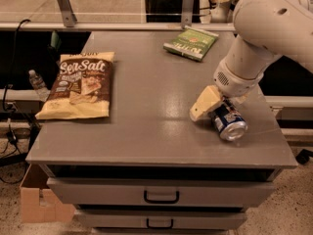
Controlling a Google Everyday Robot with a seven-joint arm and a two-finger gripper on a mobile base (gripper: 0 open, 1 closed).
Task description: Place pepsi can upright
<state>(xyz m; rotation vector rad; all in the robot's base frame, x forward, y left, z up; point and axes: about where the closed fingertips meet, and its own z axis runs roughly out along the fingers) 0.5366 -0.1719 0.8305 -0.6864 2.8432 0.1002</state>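
Grey cabinet top point(146, 136), seen from the front and from above. On its right front part, pepsi can point(230, 124): down on its side, not upright, silver end turned toward the front right corner, blue body pointing back under the arm. Rests on the top near the right edge, a little short of the front edge. Gripper point(207, 105) low over the surface, open astride the can's back end, tan tip a little clear of the can's left side. Fingers spread wide, not closed or clamped on the can. White arm point(259, 38) slants down from the upper right and bends at a thick joint directly above the can. On the left part of the top, chip bag point(78, 84): flat, label up, reads "Sea Salt", well apart from the can. At the back, toward the right, green packet point(190, 43): flat, askew, also well apart from the can. Below the top, upper drawer point(98, 192) with a dark handle at its middle, a second drawer under it. On the floor at lower left, cardboard box point(36, 204). Left of the cabinet and lower down, small clear bottle point(38, 82).
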